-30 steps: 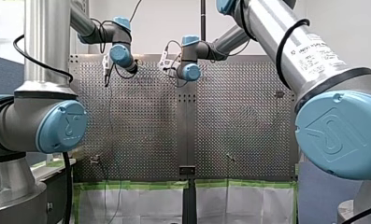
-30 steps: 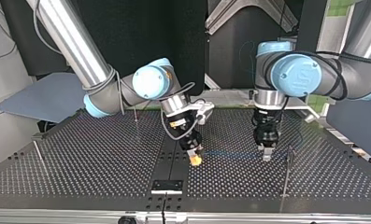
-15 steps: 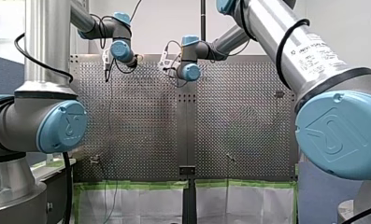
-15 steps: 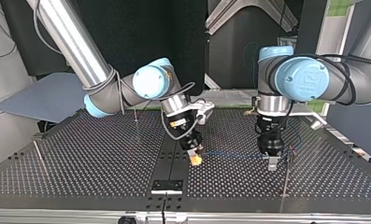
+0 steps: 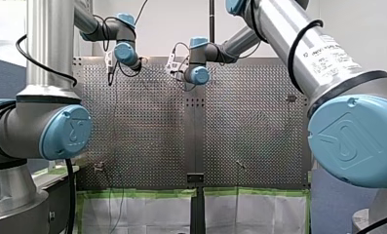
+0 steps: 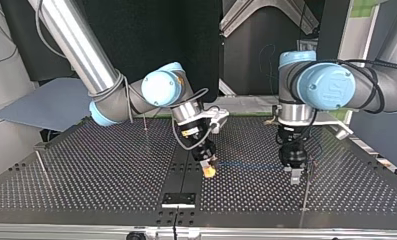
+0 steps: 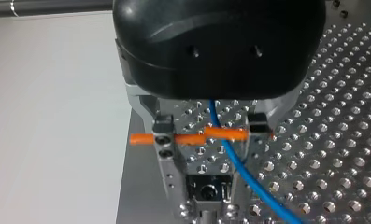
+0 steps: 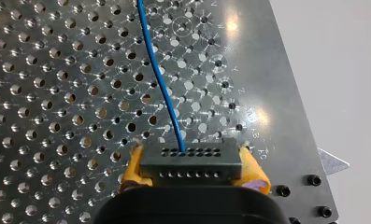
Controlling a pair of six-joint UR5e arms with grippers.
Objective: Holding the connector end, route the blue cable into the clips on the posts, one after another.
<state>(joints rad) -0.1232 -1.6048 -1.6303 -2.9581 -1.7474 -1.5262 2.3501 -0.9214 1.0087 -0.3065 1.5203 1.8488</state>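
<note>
Pinching the dark connector (image 8: 191, 164) between its yellow pads, my right gripper (image 6: 209, 171) sits low over the table (image 6: 86, 170). From there the blue cable (image 6: 246, 164) runs across to my left gripper (image 6: 295, 176), whose jaws stand spread around it, just beside a thin post (image 6: 306, 190).

The table (image 6: 96, 170) is two plates full of holes, joined by a plain strip (image 6: 184, 170) down the middle. Thin posts stand on it: a post (image 6: 40, 161) at the top view's left, another post (image 6: 145, 124) further back, a third post (image 6: 306, 187) at the right. A small black block (image 6: 178, 199) sits on the strip's near end.
</note>
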